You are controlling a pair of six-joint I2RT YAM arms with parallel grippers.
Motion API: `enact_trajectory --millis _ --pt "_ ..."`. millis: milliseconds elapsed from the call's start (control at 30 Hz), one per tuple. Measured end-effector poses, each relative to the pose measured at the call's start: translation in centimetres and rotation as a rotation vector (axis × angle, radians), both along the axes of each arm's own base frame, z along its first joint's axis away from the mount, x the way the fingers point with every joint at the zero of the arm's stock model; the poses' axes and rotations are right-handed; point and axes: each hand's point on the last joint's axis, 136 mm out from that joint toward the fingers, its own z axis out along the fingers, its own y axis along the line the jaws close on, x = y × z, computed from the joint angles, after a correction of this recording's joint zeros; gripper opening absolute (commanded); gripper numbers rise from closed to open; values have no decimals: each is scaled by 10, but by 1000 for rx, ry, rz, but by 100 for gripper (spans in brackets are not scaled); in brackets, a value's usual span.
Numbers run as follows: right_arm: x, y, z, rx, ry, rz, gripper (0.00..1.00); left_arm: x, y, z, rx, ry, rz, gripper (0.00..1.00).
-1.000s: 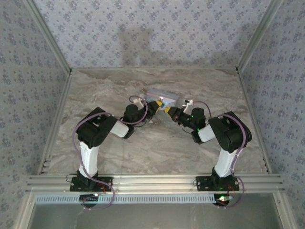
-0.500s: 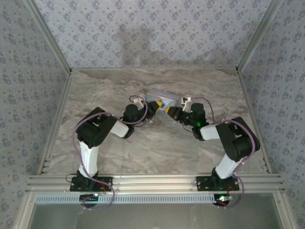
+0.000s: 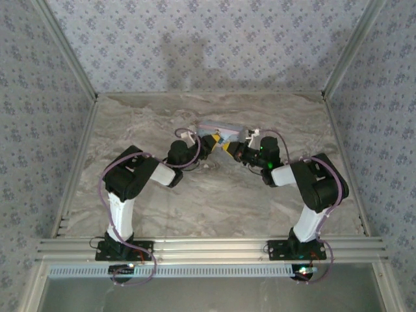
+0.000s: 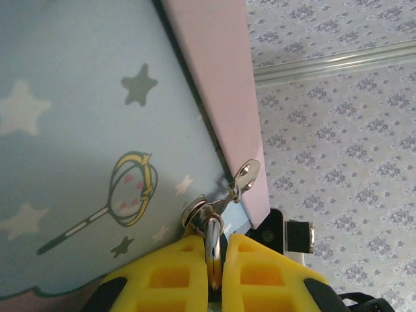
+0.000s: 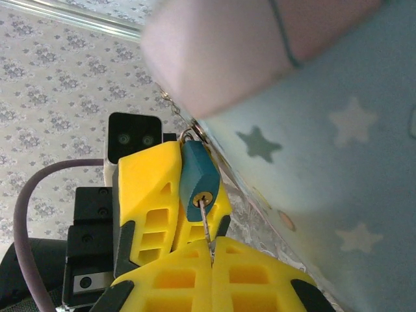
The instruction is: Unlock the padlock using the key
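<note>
Two arms meet mid-worktop [image 3: 214, 201] over one pale blue tin [image 4: 78, 130], one padlock and one key. Left gripper [image 4: 214, 250]: its yellow jaws are clamped on the padlock [image 5: 197, 174], a small teal block seen from the right wrist, and its silvery shackle [image 4: 212, 229] pokes up between them, hooked at the tin's edge just under the pink lid [image 4: 214, 78]. Right gripper [image 5: 211, 250]: jaws pressed together on the key [image 5: 205, 221], a thin silvery shaft rising out of them with its tip right at the padlock's brass keyway [image 5: 203, 197]. The lettering on the tin is too small to read; what shows is cartoon print, with one wand [image 4: 107, 198] beside the left jaws and three stars [image 5: 260, 144] counted from the right wrist.
</note>
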Motion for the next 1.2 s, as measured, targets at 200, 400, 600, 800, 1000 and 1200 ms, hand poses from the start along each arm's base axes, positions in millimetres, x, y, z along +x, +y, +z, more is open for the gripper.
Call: enact_trajectory --millis 200,400,600,800,1000,1200 --pt "-2 -1 -2 -14 -5 23 0 -2 -2 0 0 0 -18 0" --pt "-4 -7 -1 -19 -2 46 0 -6 -4 0 0 -1 -42 0" --pt "-9 -12 -1 -32 3 66 0 -11 -8 1 -1 -2 -67 0" --pt "-12 -18 -1 -47 7 83 0 -15 -12 1 -1 -2 -89 0" --pt "-15 -20 -3 -57 14 94 0 -17 -13 0 0 -1 -106 0" --pt "-15 -22 -4 -61 13 99 0 -19 -14 -1 1 1 -111 0"
